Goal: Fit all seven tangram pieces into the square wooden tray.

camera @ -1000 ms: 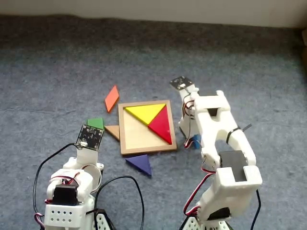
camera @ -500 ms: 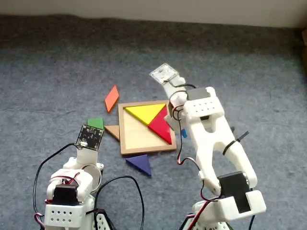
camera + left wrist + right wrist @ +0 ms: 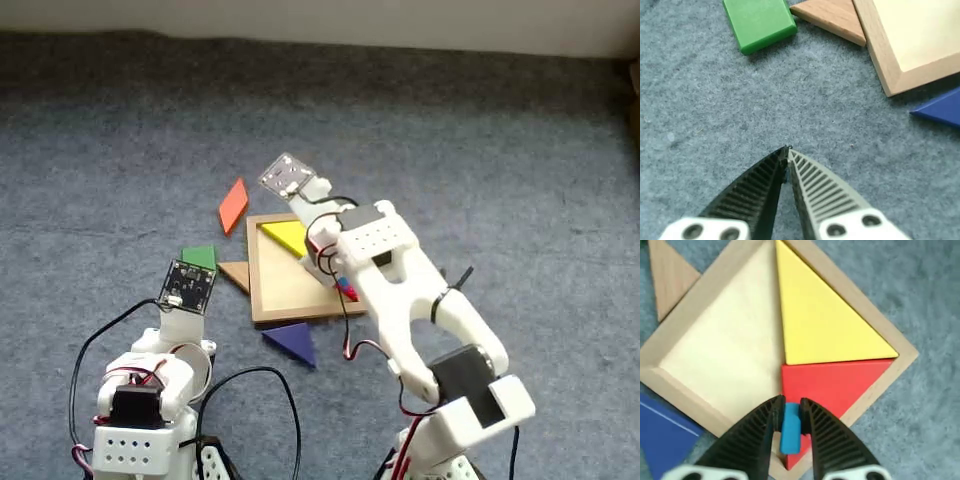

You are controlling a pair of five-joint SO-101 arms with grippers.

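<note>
The R arm's right gripper (image 3: pixel 791 401) hangs over the square wooden tray (image 3: pixel 300 312), its fingers closed on a small blue piece (image 3: pixel 790 432) that stands on edge between them, above the red triangle (image 3: pixel 840 382) near a tray corner. Two pieces lie flat inside the tray: a yellow triangle (image 3: pixel 285 236) along the far edge and the red one beside it along a neighbouring edge, their points meeting at the tray's ctr; the other half is bare wood. On the grey carpet (image 3: pixel 500 150) around it, an orange piece (image 3: pixel 233 204) lies off the tray's far-left corner, a green piece (image 3: pixel 199 256) and a wood triangle (image 3: pixel 236 272) sit by the left edge w/ the triangle right up against the rim, and a dark blue triangle (image 3: pixel 292 342) rests just off the near edge. The L arm's left gripper (image 3: pixel 788 150) points down at bare carpet near the green piece, fingertips pressed together, holding nothing.
</note>
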